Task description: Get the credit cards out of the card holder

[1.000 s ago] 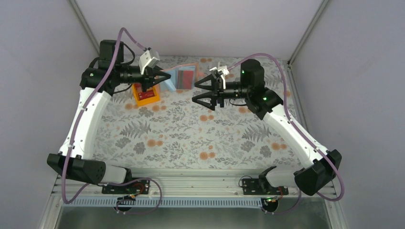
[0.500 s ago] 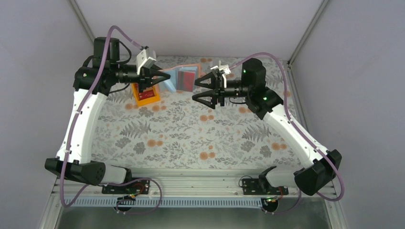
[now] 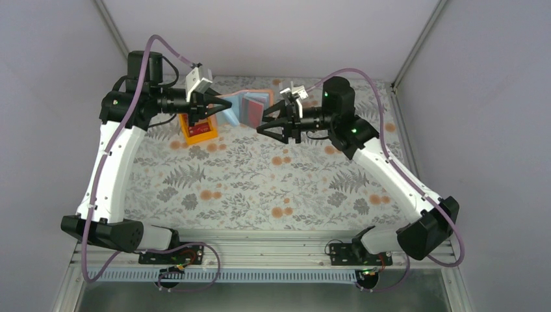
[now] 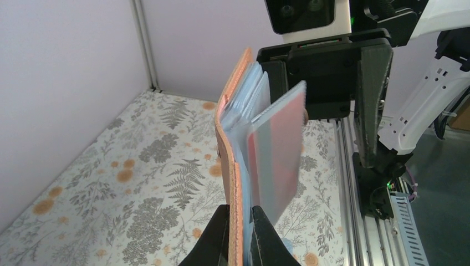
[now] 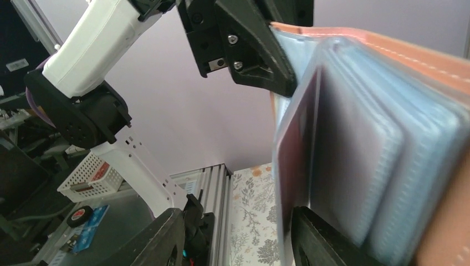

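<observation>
Left arm [image 3: 110,162] and right arm [image 3: 390,175]: white tapered links, black joint housings, black base blocks. Left gripper [image 3: 229,104] and right gripper [image 3: 262,123]: black wedge-shaped fingers [image 5: 252,47] tapering to a point. Two silver screws [image 5: 228,39] sit at the finger root. Behind the fingers, each wrist carries a white camera [image 3: 198,79]. A mauve cable [image 3: 172,47] runs back from each wrist. Green lights [image 3: 325,95] glow on the right arm, behind its fingers.

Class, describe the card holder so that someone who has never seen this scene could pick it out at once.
Look above the far end of the flowered table. The card holder is the tan wallet held up by the left gripper, fanning pale blue sleeves; the orange tray nearby lies flat on the table.
</observation>
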`<act>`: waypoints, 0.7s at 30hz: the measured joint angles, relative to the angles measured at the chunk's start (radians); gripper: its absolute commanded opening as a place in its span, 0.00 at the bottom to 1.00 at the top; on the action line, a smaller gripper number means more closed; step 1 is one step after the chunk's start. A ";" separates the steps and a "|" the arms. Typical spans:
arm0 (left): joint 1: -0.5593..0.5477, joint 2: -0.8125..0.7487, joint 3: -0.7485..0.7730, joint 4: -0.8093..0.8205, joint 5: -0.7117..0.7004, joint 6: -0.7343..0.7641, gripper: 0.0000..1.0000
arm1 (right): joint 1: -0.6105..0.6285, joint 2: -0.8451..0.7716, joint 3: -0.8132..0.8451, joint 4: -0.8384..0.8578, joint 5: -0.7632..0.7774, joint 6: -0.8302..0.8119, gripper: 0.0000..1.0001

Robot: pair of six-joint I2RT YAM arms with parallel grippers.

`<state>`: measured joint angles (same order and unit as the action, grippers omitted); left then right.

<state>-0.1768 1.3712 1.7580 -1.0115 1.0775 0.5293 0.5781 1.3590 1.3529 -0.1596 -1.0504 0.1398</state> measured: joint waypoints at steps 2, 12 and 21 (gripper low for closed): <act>0.000 0.000 0.000 0.000 0.000 -0.002 0.02 | 0.015 0.000 0.004 0.001 0.010 0.006 0.44; 0.001 0.000 -0.002 0.000 -0.001 -0.002 0.03 | 0.117 0.002 0.027 0.016 0.202 0.044 0.29; 0.001 -0.005 -0.010 0.000 0.000 -0.002 0.02 | 0.189 0.048 0.092 0.023 0.306 0.068 0.46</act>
<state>-0.1757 1.3666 1.7481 -1.0115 1.0775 0.5274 0.7670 1.4075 1.4445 -0.1371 -0.7441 0.2073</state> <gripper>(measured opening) 0.062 0.425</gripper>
